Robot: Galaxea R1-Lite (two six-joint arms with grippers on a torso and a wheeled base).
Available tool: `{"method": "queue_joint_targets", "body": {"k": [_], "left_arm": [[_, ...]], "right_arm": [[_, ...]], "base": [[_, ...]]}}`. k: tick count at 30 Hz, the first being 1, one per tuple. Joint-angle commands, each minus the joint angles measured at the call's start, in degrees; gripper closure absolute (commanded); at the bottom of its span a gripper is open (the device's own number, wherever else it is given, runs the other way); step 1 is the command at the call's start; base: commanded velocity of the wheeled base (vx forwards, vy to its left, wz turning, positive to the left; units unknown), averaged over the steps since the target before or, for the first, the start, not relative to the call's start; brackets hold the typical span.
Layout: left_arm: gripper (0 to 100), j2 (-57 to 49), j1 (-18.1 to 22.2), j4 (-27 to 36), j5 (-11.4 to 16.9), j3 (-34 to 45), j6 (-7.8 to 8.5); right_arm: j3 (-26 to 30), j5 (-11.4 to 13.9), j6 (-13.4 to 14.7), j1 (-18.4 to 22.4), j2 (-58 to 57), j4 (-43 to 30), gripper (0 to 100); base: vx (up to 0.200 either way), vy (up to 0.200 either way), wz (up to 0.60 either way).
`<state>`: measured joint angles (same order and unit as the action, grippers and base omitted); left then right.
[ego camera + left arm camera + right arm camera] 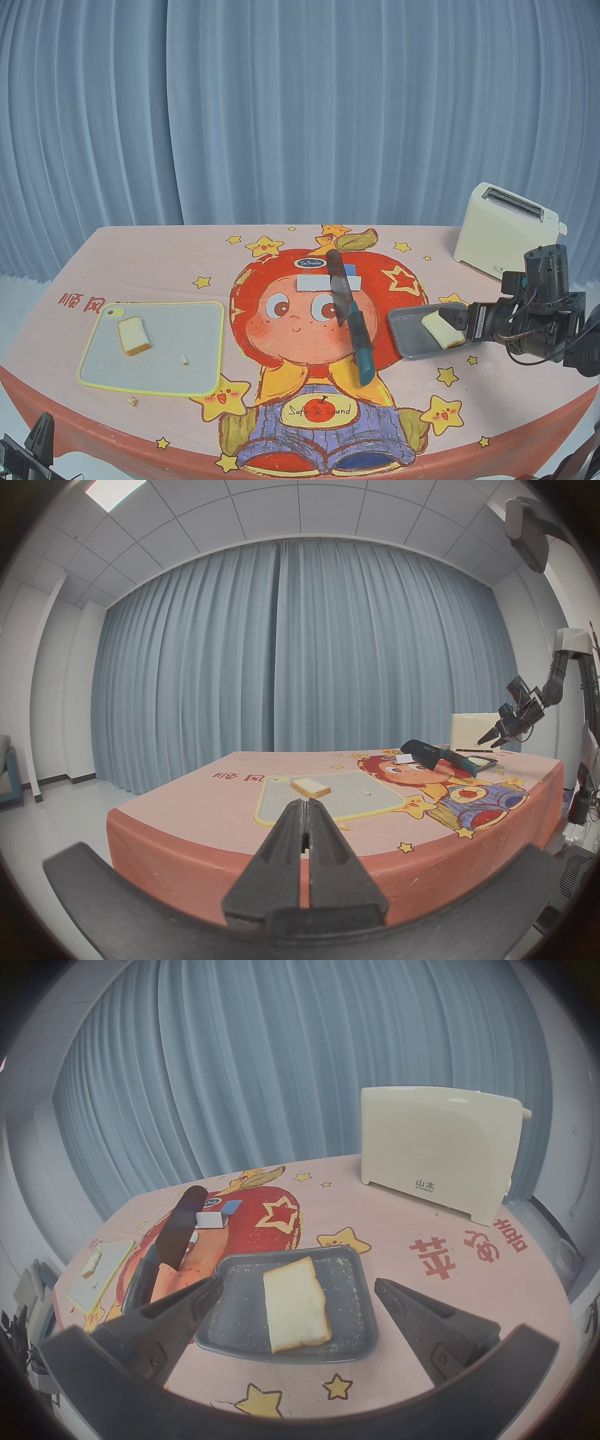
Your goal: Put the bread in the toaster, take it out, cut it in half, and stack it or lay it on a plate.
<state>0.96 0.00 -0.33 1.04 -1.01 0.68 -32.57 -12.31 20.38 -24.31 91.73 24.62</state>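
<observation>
Closest of all, low by the near left corner, off the table's edge: left gripper (306,805), both black fingers (281,855) pressed flat together, nothing between them.

Next, on the left part of the pink table (156,262): grey cutting board (169,337) with a yellow rim, lying flat. On the board's left part, a bread half (134,335), lying flat. Near it on the board, a small crumb (185,359). Just off the board's near edge, another crumb (132,401).

In the middle, over the big cartoon face on the cloth: knife (353,319) with a dark blade and a blue-green handle. Handle toward the front, blade lying across a small white block (315,283), with a blue block (350,270) right behind.

Right of the knife, near but not touching: dark grey plate (405,328), shaped like a tray. On the plate, the other bread half (442,330), lying flat, pale side up.

At the plate's right edge: right gripper (299,1284), fingers (181,1313) spread wide, one on each side of the bread, not touching it, holding nothing.

Far back on the right, well apart from the plate: cream toaster (506,231), standing upright, slots on top.
</observation>
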Motion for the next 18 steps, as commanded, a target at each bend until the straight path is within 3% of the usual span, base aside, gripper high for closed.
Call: {"method": "queue_joint_targets", "body": {"k": [1, 4, 13, 18], "left_arm": [[100, 0.0, 0.0, 0.0, 0.0, 1.0, 0.02], [100, 0.0, 0.0, 0.0, 0.0, 1.0, 0.02], [100, 0.1, 0.0, 0.0, 0.0, 1.0, 0.02], [100, 0.1, 0.0, 0.0, 0.0, 1.0, 0.02]], "right_arm": [[0.2, -1.3, -0.2, 0.0, -1.7, 0.1, 0], [0.4, -3.0, -1.0, -0.3, -2.8, 0.1, 0], [2.6, -3.2, -3.2, -1.7, -5.2, 0.2, 0], [4.8, -3.3, -4.6, -1.9, -4.9, 5.3, 0]], "base": [[0.000, 0.000, 0.00], [0.000, 0.000, 0.00], [0.000, 0.000, 0.00], [0.000, 0.000, 0.00]]}}
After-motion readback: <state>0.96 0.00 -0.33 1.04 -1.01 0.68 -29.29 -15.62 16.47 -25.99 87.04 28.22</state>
